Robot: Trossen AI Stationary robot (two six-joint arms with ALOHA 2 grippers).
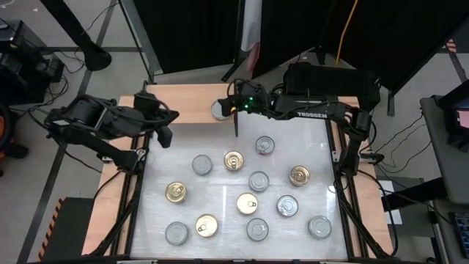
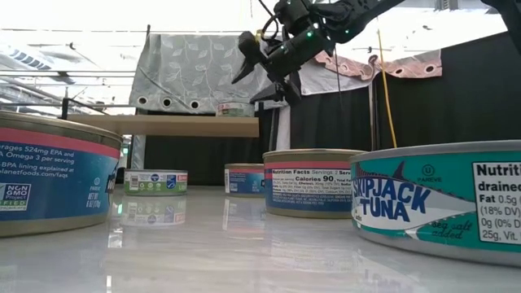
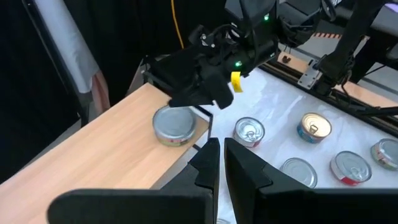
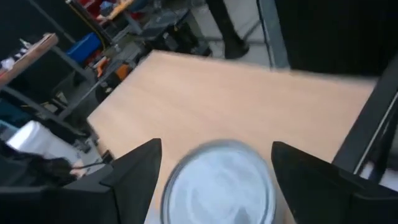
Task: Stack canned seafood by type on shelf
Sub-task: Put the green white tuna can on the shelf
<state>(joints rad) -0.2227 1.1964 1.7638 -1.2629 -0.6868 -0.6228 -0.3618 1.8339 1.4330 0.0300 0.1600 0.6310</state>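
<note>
Open right pincer (image 4: 214, 165) above shelved tin (image 4: 219, 183)

bright overhead light glared off the glossy white table (image 2: 244, 252); the right wrist view was blurred, its backdrop only partly dark.

Thirteen tins were in the high view. Seven silver-lidded tins (image 1: 202, 164) and five gold-lidded tins (image 1: 176, 192) lay on the white table (image 1: 220, 202) in front of the one shelf (image 1: 192, 104). One silver-lidded tin (image 1: 219, 110) stood on that shelf.
</note>
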